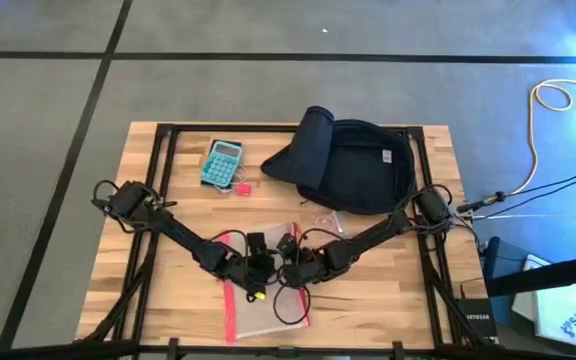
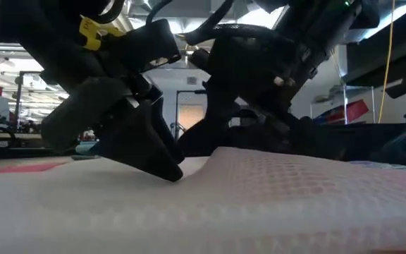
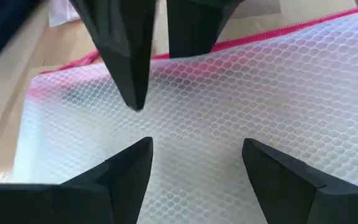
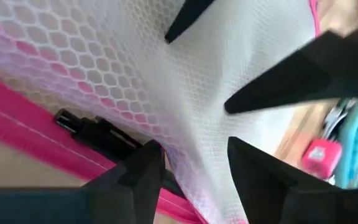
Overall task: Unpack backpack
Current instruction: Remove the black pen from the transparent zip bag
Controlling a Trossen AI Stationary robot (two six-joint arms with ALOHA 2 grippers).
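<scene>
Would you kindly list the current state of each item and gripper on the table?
backpack: lying flat at the table's far side, untouched.
mesh zip pouch: flat on the near table, under both grippers.
calculator: lying face up beside the backpack.
left gripper: open, fingers down over the pouch.
right gripper: open, straddling a raised fold of the pouch mesh.

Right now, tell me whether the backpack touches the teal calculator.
Apart. The high view shows bare wood between the backpack and the calculator at the table's far side.
</scene>
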